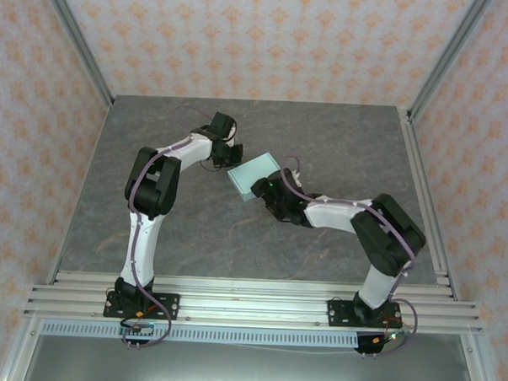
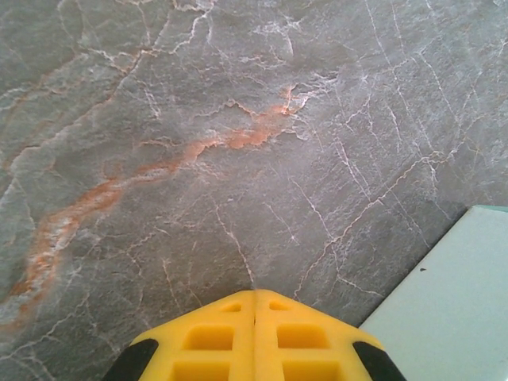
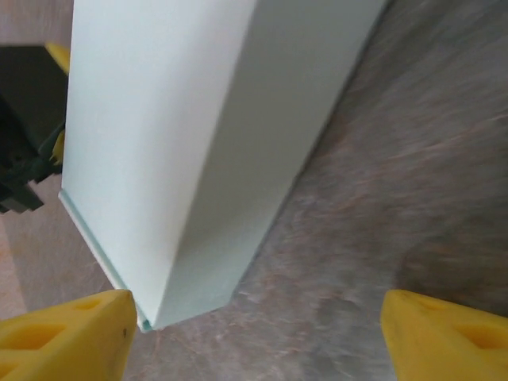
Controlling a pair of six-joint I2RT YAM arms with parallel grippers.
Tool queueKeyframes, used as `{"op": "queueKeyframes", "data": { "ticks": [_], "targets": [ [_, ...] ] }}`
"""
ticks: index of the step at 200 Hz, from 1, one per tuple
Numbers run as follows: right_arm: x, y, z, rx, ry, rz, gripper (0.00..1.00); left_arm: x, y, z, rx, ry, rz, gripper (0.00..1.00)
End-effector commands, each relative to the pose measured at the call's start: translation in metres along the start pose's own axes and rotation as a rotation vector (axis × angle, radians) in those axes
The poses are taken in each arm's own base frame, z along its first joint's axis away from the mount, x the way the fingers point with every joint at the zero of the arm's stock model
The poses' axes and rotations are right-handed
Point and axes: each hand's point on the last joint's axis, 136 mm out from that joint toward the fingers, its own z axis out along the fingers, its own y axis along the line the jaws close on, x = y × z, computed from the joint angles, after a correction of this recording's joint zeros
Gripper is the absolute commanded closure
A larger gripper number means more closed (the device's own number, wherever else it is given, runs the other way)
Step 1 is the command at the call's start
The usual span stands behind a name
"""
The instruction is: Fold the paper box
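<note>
While the right hand (image 3: 258, 317) stands wide with nothing gripped, one yellow fingertip (image 3: 71, 333) just beside a corner of the paper box (image 3: 182, 143), box resting on the grey table (image 3: 413, 159) between the two hands, left hand (image 2: 254, 302) shut, near the box's edge.

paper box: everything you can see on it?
The paper box is pale mint-green thin card, matte. Close up, a broad face meets a narrower side at a crisp crease, with a thin lip along one edge. It is at the middle of the grey table, one corner near a finger of the open right tool; contact unclear.
</note>
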Motion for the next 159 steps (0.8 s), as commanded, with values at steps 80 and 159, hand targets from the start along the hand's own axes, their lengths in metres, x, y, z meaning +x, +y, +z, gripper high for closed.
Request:
{"op": "queueKeyframes", "data": {
  "ticks": [80,159],
  "targets": [
    [-0.070,0.015,-0.012,0.046,-0.071,-0.030,0.26,0.017,0.008,0.012,-0.048,0.119,0.011,1.00],
    [-0.076,0.019,0.017,0.125,-0.040,-0.079,0.28,0.012,0.002,0.022,-0.023,0.144,0.029,1.00]
  ]
}}
